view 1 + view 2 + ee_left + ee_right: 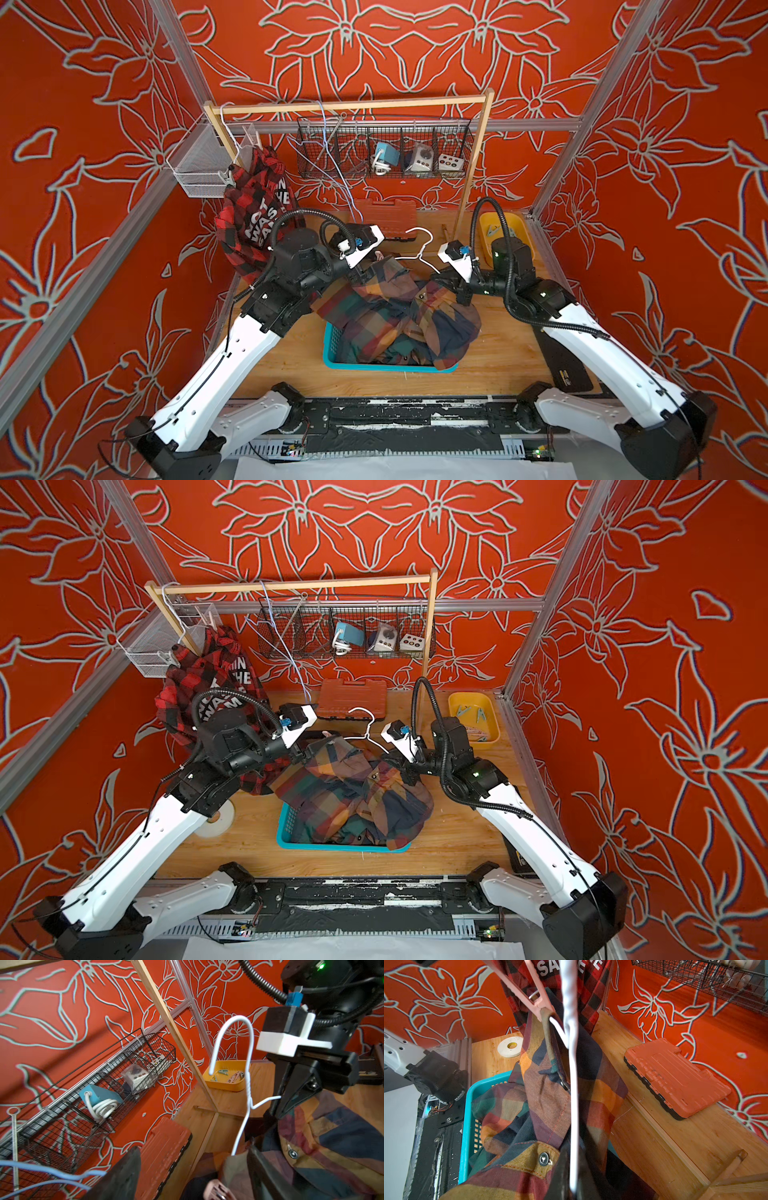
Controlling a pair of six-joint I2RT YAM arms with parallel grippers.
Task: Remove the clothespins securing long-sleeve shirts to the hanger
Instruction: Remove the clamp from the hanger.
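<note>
A dark green-orange-maroon plaid shirt (pixel 395 316) hangs from a white wire hanger (pixel 419 245) and spills into a teal basket (pixel 332 357). A pink clothespin (pixel 533 995) clamps its shoulder to the hanger's end (pixel 216 1190). My left gripper (pixel 193 1153) is open, with its fingers wide on either side of that clothespin (pixel 379 254). My right gripper (pixel 574 1178) is shut on the hanger wire at the other shoulder (pixel 461 291). A red-and-black shirt (pixel 249 216) with white lettering hangs at the left end of the rail, with a pale clothespin (pixel 227 176) at its shoulder.
A yellow tray (pixel 505 232) at the back right holds loose clothespins. An orange tool case (pixel 384 212) lies behind the hanger. The wooden rail (pixel 345 106) carries a blue wire hanger (pixel 332 158), with a black wire basket (pixel 384 149) behind it. A tape roll (pixel 216 820) sits under my left arm.
</note>
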